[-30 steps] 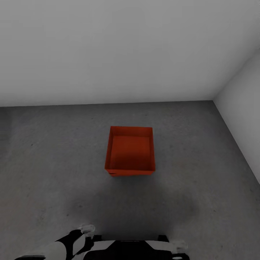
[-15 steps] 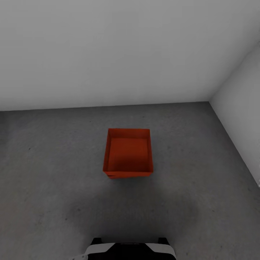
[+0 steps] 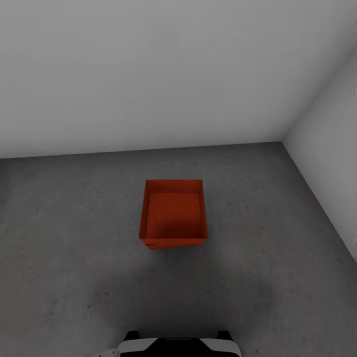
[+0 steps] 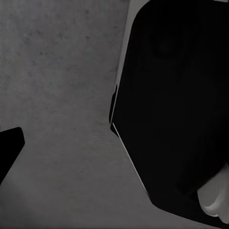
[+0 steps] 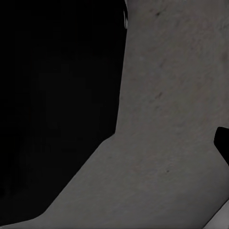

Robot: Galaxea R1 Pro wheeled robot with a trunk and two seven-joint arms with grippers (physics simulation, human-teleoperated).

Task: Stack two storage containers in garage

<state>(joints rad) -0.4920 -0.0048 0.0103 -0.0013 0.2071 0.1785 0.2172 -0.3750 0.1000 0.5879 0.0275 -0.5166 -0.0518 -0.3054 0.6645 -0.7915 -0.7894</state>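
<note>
Though each wrist camera looks down past its own arm, neither one gives a clear look at the fingers: the left wrist view has a dark finger tip (image 4: 9,143) at one edge of the picture, the right wrist view a similar dark sliver (image 5: 222,142), so I cannot tell how far either gripper is open, and nothing is seen in their hold. Beside those tips, a big black body of the robot (image 4: 171,105) stands over mottled concrete in both wrist views. From the head view, the robot's white and black base (image 3: 178,344) sits at the lower edge. Ahead of it, on the dark grey floor (image 3: 74,258), stand the two storage containers (image 3: 172,213), one orange-red bin nested on the other, the lower one peeking out as a thin rim at the near edge. They stand apart from the white-grey walls (image 3: 148,74), which meet in a corner to the right.
</note>
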